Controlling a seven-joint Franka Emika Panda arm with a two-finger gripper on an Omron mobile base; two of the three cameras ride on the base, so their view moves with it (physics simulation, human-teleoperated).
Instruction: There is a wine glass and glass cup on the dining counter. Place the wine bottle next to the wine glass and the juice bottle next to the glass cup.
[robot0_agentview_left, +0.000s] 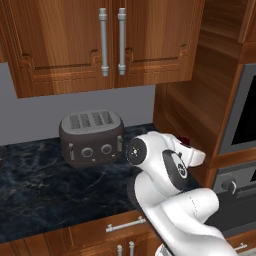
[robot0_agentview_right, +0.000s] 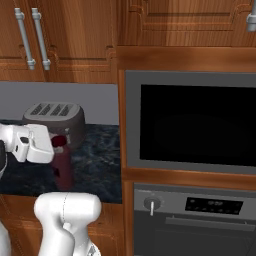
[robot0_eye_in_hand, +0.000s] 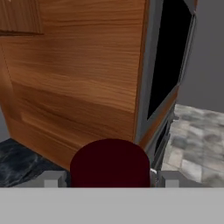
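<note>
Gripper (robot0_eye_in_hand: 109, 179) jaws sat either side of the juice bottle (robot0_agentview_right: 63, 167), whose dark-red top (robot0_eye_in_hand: 110, 162) lay between the fingers (robot0_eye_in_hand: 51, 180); whether they pressed on it couldn't be told. That bottle stood on the dark marbled counter (robot0_agentview_left: 45, 190), right of the toaster (robot0_agentview_left: 92, 136), beside the wooden oven housing (robot0_eye_in_hand: 83, 74).

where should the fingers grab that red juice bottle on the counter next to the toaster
Probably across the round body of the juice bottle, below its cap, coming in level from the left. It stands upright with the toaster behind; the gripper already straddles it.
</note>
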